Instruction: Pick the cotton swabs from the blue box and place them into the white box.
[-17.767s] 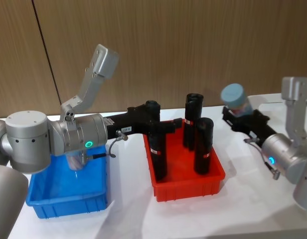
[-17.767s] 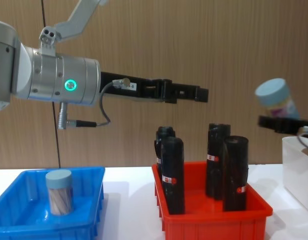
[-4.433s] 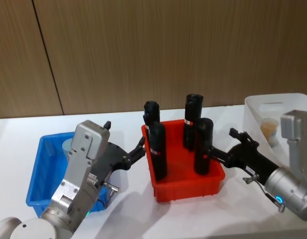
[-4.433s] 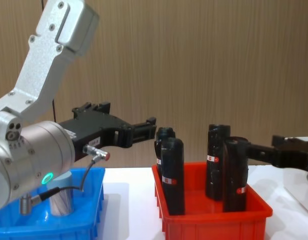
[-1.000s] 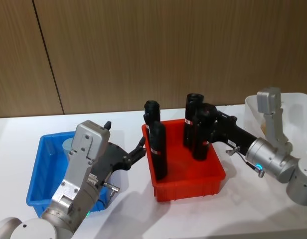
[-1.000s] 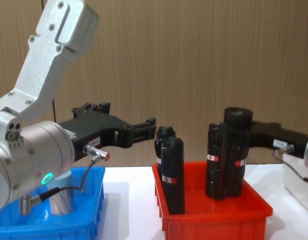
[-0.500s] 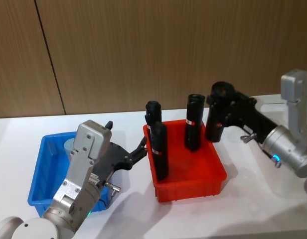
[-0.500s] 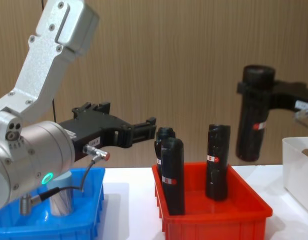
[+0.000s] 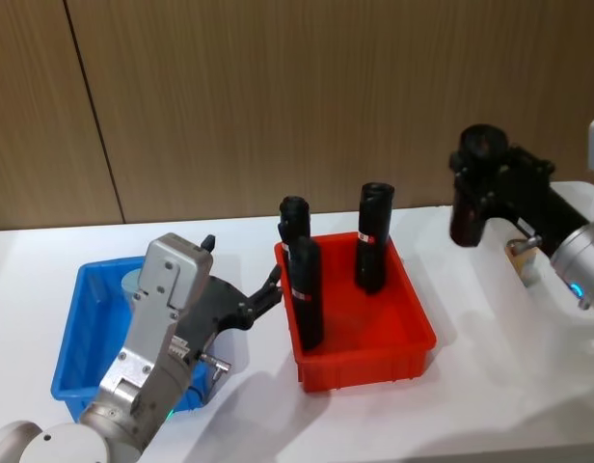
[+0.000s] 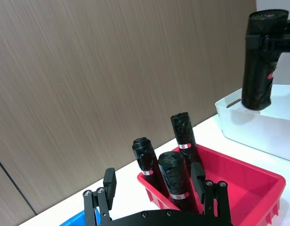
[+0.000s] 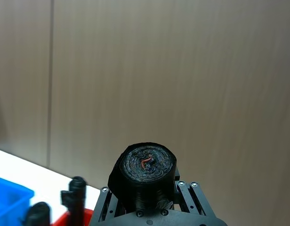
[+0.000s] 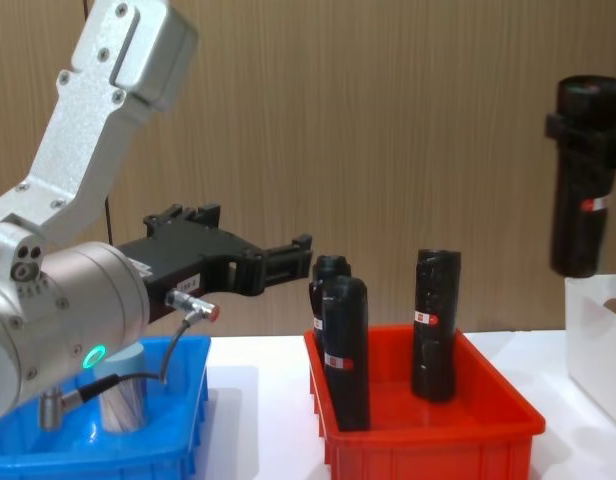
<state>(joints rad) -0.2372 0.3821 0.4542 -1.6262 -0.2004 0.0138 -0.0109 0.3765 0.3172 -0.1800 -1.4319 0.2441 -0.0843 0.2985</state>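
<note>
1. Fingers (image 10: 197, 176) of the left gripper (image 9: 263, 297) are spread with nothing between them, hovering between the blue box (image 9: 77, 381) and the red bin (image 9: 413, 338).
2. One jar of cotton swabs (image 12: 120, 398) stands in the blue box, partly behind the left arm.
3. Three black rolls of plastic bags stand upright in the red bin on the white surface (image 9: 490, 405).
4. Farther right, the right gripper (image 12: 598, 135) pinches a black roll of plastic bags upright, raised above the white box (image 10: 258, 125).
</note>
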